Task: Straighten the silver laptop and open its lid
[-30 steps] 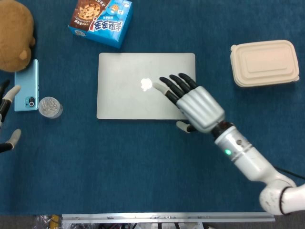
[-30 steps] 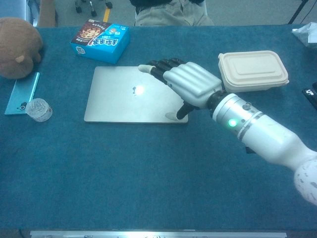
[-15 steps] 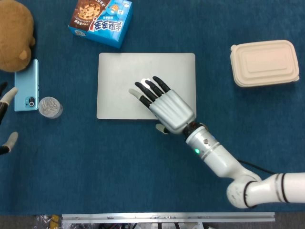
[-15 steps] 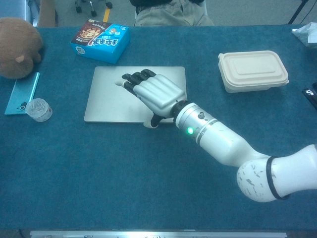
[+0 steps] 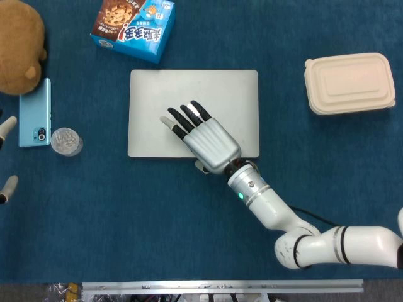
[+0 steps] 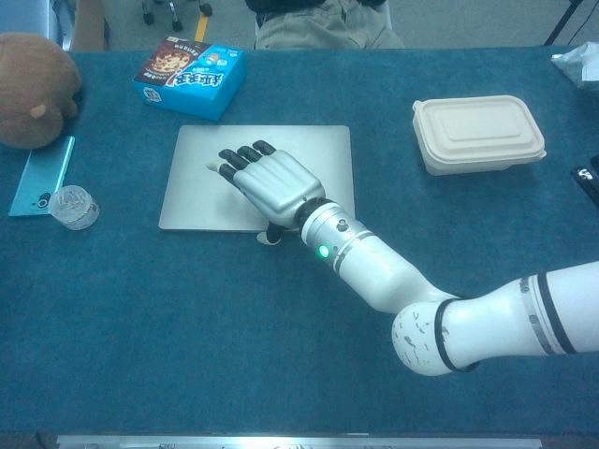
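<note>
Silver laptop (image 5: 214,100): flat rectangular slab, matte metal, rounded corners, lid shut, lying square on the surface (image 5: 94,220), which is covered in deep blue napped cloth.

Right hand (image 5: 204,138): ribbed silver back, black fingers (image 5: 182,119) with pale tips, spread flat and resting on the laptop's lid near its front edge; thumb hooked below that front edge. It grips nothing. Glossy white arm with a green light trails from it toward the near right.

Left hand (image 5: 6,154): only pale fingertips show at the frame edge, far left of the laptop; whether it is open or closed cannot be told.

Behind the laptop: blue cardboard cookie box (image 5: 133,26).

Right of the laptop, well apart: cream lidded food container (image 5: 349,83), rounded rectangle.

Left of the laptop: crinkled clear plastic cup (image 5: 66,141), beside a teal phone (image 5: 34,113); behind these, a brown plush toy (image 5: 19,44).
</note>
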`<state>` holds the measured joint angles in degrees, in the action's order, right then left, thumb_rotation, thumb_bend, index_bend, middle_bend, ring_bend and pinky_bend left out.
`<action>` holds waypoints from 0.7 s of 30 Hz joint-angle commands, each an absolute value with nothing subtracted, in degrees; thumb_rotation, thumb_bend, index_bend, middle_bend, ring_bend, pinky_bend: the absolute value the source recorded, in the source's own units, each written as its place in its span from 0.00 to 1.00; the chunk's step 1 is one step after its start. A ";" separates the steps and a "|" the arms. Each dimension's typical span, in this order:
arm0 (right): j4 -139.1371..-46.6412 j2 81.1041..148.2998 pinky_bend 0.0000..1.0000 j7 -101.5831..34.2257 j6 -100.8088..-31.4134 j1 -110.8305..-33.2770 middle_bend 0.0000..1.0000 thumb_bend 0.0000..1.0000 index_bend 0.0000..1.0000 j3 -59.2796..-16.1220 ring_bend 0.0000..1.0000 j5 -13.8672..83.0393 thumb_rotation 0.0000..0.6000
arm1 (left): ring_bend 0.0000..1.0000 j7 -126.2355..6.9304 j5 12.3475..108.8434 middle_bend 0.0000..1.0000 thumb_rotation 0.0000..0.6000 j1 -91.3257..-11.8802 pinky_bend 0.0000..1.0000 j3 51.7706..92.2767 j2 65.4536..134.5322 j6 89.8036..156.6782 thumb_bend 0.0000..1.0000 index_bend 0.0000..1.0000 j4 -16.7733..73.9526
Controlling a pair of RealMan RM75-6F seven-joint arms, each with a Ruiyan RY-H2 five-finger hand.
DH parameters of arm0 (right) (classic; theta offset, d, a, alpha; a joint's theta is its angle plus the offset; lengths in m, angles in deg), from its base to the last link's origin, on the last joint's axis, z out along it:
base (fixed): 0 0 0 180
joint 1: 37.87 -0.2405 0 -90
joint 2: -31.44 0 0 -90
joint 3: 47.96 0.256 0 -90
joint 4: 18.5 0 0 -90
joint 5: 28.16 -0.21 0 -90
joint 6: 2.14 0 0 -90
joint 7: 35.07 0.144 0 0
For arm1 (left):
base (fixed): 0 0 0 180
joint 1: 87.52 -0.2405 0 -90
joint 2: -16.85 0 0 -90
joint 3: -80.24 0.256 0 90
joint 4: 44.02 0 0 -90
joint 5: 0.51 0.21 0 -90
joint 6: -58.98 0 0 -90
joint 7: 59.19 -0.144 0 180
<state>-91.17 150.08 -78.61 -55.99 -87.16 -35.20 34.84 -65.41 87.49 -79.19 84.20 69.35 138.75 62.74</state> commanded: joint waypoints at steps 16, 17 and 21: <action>-84.54 153.96 0.03 -77.29 -55.18 -89.92 0.02 0.13 0.00 -33.62 0.00 33.81 1.00 | 0.00 -63.77 87.41 0.00 1.00 -79.42 0.00 83.33 69.62 138.07 0.31 0.00 61.36; -84.37 154.02 0.03 -77.29 -55.17 -90.01 0.02 0.13 0.00 -33.60 0.00 33.82 1.00 | 0.00 -63.73 87.44 0.00 1.00 -79.43 0.00 83.29 69.66 138.07 0.31 0.00 61.30; -83.69 154.38 0.03 -77.27 -55.05 -90.27 0.02 0.13 0.00 -33.51 0.00 33.59 1.00 | 0.00 -63.55 87.78 0.00 1.00 -79.51 0.00 83.23 69.84 138.14 0.31 0.00 61.06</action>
<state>-83.76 154.31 -77.28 -55.07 -90.23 -33.53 33.65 -63.56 87.76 -79.50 83.24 69.82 138.12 61.09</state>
